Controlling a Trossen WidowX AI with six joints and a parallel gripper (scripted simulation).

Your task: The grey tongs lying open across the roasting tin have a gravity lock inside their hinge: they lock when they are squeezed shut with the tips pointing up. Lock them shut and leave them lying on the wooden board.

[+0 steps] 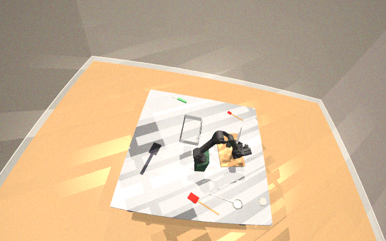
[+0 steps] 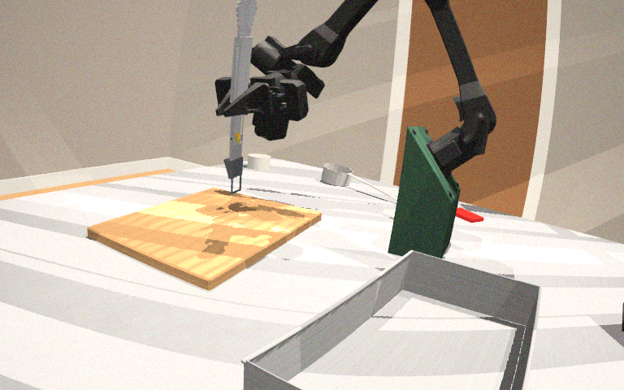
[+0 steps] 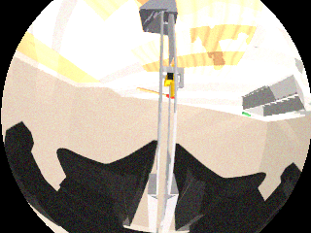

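The grey tongs [image 1: 239,134] [image 2: 236,145] [image 3: 167,116] stand nearly upright, scalloped tips up, dark hinge end and wire loop down. Their arms lie close together, nearly parallel. My gripper [image 2: 233,97] [image 3: 165,146] is shut on the tongs, around the arms partway up, pointing roughly sideways. The loop appears near the far edge of the wooden board [image 1: 227,162] [image 2: 151,223] [image 3: 238,36]; whether it touches I cannot tell. Whether the lock has caught is hidden inside the hinge. The roasting tin [image 1: 189,142] [image 2: 474,275] [image 3: 259,97] stands apart from the board, with no tongs across it.
A red spatula [image 1: 193,197], a long-handled round pan [image 1: 237,204] [image 2: 335,175] and a white cylinder [image 1: 262,201] [image 2: 258,161] lie on one side. A small red-headed tool [image 1: 229,112], a green-handled tool [image 1: 181,100] and a dark turner [image 1: 155,147] lie elsewhere. The green arm base [image 1: 201,164] [image 2: 423,206] stands between board and turner.
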